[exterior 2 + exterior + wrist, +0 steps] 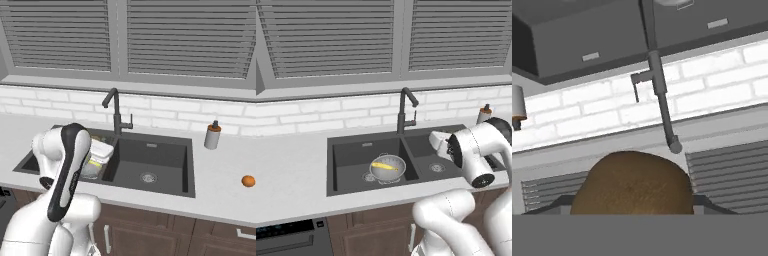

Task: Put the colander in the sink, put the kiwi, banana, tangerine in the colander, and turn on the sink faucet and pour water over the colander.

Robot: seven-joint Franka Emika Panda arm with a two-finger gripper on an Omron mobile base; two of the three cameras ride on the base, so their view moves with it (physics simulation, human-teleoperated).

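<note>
You've got a pale counter under shuttered windows. One banana in one colander, one tangerine far right. Your gripper clasps the kiwi.

Brown kiwi, yellow banana, orange tangerine, dark grey sink.

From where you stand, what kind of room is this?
A kitchen, most likely: a dark double-basin sink with a tall faucet is set in a pale counter, under a white tiled wall and shuttered windows, with wooden cabinet doors below.
</note>
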